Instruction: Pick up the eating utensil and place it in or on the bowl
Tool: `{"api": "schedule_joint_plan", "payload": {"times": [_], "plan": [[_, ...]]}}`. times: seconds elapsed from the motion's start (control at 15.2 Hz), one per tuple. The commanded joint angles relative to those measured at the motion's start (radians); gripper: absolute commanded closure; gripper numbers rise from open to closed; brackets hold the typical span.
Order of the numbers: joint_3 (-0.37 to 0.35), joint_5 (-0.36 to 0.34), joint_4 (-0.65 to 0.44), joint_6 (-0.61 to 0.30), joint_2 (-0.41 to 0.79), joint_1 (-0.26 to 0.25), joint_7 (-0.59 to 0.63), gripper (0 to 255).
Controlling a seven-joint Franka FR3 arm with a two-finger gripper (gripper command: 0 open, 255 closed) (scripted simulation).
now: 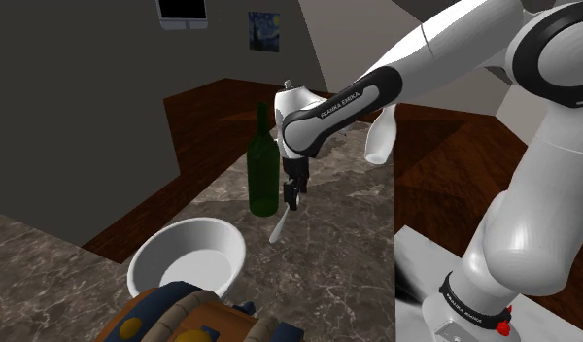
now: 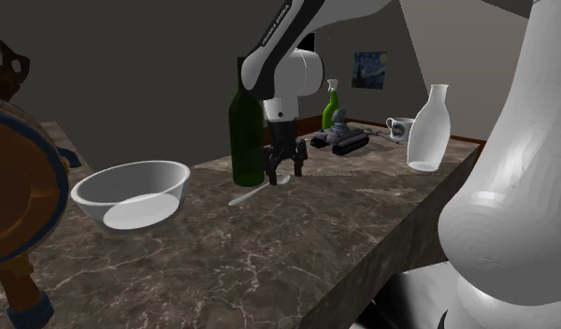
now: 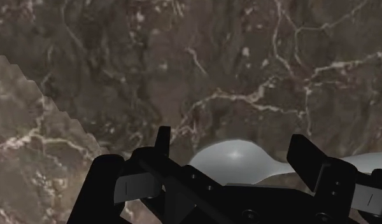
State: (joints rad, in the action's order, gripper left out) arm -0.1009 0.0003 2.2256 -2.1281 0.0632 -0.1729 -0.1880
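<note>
Tool (image 3: 233, 144) spread astride spoon (image 3: 231, 163), green bottle (image 2: 243, 140) just beside; bare counter (image 2: 269, 257) btwn spoon & bowl (image 2: 179, 184).

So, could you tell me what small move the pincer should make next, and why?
Probably close the black two-finger pincer on the pale grey spoon: its fingers stand apart on either side of the spoon's rounded end, which lies unclasped on the brown marbled counter.
</note>
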Motion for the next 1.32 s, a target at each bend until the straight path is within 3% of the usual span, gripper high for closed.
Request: {"api": "schedule_joint_plan", "payload": {"times": [0.0, 0.26, 0.33, 0.92, 1.25], "plan": [[0.000, 0.000, 0.002, -0.003, 0.001, 0.000, 0.000, 0], [0.000, 0.000, 0.002, -0.003, 0.001, 0.000, 0.000, 0], [0.000, 0.000, 0.002, -0.003, 0.001, 0.000, 0.000, 255], [0.000, 0.000, 0.002, -0.003, 0.001, 0.000, 0.000, 255], [0.000, 0.004, -0.025, 0.062, -0.037, 0.000, -0.003, 255]]}}
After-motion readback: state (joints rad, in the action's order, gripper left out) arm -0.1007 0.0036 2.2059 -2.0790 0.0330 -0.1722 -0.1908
